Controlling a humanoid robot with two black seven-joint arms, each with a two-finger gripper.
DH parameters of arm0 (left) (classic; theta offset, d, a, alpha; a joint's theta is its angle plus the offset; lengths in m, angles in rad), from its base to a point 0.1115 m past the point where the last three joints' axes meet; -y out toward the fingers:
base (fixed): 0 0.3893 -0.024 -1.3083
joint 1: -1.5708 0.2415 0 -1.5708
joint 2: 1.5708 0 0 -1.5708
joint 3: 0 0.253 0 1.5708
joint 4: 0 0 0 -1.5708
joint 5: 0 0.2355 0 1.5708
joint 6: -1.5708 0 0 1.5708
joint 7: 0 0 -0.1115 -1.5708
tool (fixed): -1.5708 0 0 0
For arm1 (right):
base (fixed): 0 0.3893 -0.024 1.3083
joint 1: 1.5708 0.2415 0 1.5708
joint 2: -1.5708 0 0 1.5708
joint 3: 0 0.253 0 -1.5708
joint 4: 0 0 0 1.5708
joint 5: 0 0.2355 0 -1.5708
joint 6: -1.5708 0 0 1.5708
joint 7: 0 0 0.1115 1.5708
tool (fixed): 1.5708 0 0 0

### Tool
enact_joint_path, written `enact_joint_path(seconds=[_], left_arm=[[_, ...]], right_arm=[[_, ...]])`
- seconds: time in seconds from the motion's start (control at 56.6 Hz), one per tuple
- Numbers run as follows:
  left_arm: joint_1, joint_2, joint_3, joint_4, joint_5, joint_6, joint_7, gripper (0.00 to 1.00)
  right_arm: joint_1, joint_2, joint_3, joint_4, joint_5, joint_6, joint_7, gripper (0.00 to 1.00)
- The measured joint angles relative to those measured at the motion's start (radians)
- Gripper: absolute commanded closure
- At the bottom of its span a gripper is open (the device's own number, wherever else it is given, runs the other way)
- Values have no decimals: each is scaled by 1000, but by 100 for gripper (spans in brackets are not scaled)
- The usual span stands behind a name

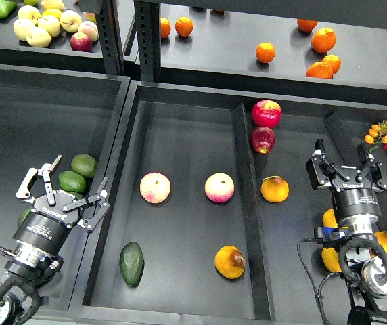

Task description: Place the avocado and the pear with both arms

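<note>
We find the dark green elongated avocado (pixel 132 263) in the black bin's (pixel 180 308) near left corner, close to the left wall, long axis near-upright in view, narrower end nearest us. The blotched orange-yellow pear (pixel 229 262) sits beside the divider (pixel 247 223); open floor lies between them. Our left gripper (pixel 63 191) and right gripper (pixel 348 164) stand spread, empty, outside this compartment.

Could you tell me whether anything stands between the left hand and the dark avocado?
Yes: the tray wall runs between the open left hand and the avocado. Beyond that wall, nothing visible blocks it.
</note>
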Motion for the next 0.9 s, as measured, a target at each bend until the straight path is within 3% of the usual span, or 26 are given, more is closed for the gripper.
enact_joint_path(seconds=[0.141, 0.265, 0.424, 0.778, 0.902], left_arm=[[-113, 0, 14, 19, 45, 0, 100, 0], [-272, 27, 93, 64, 53, 0, 161, 0], [-397, 103, 230, 110, 54, 0, 180, 0], [-629, 218, 566, 162, 54, 0, 292, 0], [-729, 275, 690, 162, 53, 0, 310, 0]], right_arm=[[2, 0, 1, -1, -1, -8, -2, 1], [8, 0, 3, -1, -3, -19, -7, 1], [20, 0, 15, -3, -3, -49, -13, 1], [79, 0, 94, -22, -6, -139, -18, 1], [91, 0, 101, -22, -6, -146, -19, 1]])
